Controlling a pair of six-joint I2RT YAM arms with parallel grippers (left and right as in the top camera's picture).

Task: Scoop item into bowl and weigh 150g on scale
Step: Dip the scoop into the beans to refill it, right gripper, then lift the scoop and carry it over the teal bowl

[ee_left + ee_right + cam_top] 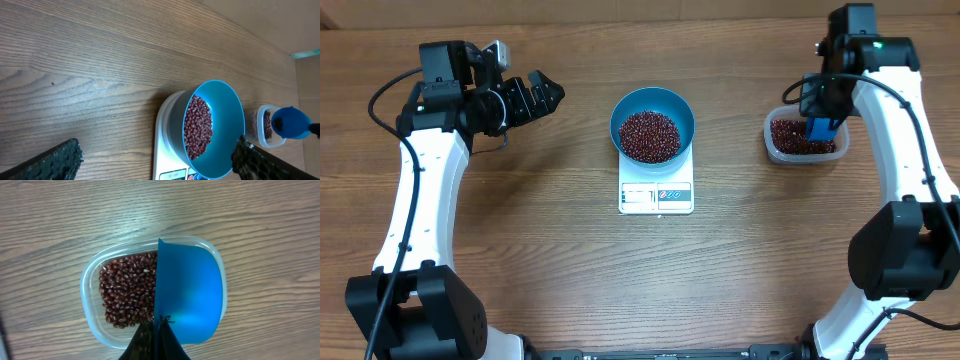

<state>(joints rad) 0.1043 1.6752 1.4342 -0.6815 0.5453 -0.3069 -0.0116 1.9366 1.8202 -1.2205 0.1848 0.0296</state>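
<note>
Gripping the scoop [190,300] over the right-edge tub [92,280], the right end effector [157,330] is placed to ferry beans [125,290] to the bowl [680,110] on the mid-bench scale [656,196]; the left end effector [552,95] gapes wide, clear.

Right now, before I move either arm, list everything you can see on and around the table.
table: one, brown wood, under everything
scale: one, white, table centre
bowl: one, bright blue, on the scale
tub: one, clear plastic, right of the scale
beans: many, dark red-brown, one heap in the bowl, another in the tub
scoop: one, blue, over the tub
left jaws: one pair, black, open and empty, left of the bowl
right jaws: one pair, black, shut on the scoop, above the tub
</note>
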